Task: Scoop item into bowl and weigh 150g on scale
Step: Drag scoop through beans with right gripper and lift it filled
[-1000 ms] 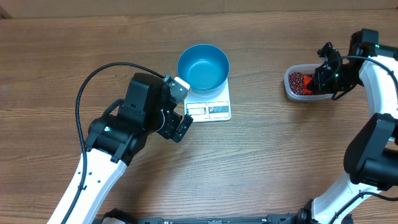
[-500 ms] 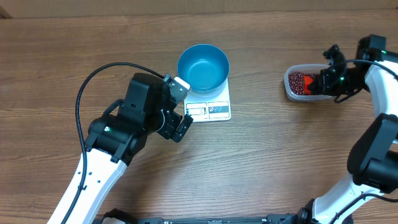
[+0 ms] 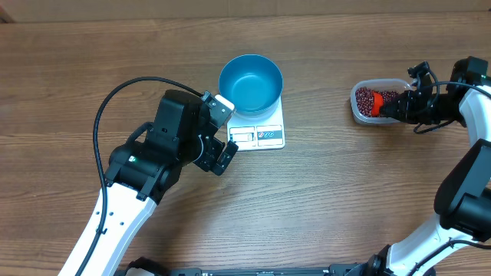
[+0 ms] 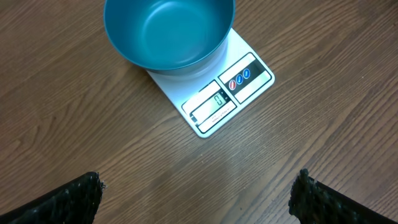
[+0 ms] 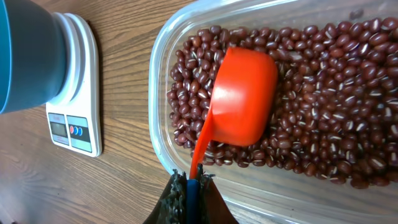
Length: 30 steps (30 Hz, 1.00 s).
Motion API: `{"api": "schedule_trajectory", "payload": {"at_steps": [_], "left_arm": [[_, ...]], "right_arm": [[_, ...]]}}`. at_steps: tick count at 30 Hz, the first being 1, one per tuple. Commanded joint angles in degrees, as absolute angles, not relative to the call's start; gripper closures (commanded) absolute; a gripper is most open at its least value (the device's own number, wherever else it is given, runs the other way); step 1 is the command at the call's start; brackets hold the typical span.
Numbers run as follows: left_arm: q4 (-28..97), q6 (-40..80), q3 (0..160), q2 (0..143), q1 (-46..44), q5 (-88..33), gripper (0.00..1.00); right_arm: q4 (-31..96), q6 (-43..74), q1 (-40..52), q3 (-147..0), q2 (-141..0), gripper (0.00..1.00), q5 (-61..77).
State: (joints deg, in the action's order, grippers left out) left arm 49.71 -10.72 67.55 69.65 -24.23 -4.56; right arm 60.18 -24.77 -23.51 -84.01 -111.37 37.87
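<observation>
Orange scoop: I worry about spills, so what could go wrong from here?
The right tool pinches the scoop only by its thin handle end, so a loaded scoop may twist. The tub sits well apart from the bowl, so beans could drop on the table during the carry.

The scale [image 3: 258, 134] is set near the middle of the table [image 3: 337, 199]. The bowl [image 3: 251, 83] is carried on its far part, and the display panel is left uncovered at the near edge. The tub [image 3: 355, 107] is placed well apart to the right. The beans [image 3: 367, 99] are contained in it, with a scoop [image 5: 244, 96] rested on them. The left jaws are positioned just left of the scale.
</observation>
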Motion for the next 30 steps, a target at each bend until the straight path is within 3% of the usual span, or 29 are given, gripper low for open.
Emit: {"api": "schedule_trajectory", "payload": {"at_steps": [1,30], "left_arm": [[49.5,-11.6,68.86,69.1,-23.92,-5.56,0.0],[49.47,-11.6,68.86,69.1,-23.92,-5.56,0.0]], "right_arm": [[60.05,-25.52,-23.55,-82.24,-110.59,0.96,40.23],[61.6,-22.31,-33.89,-81.73,-110.59,0.96,54.74]]}}
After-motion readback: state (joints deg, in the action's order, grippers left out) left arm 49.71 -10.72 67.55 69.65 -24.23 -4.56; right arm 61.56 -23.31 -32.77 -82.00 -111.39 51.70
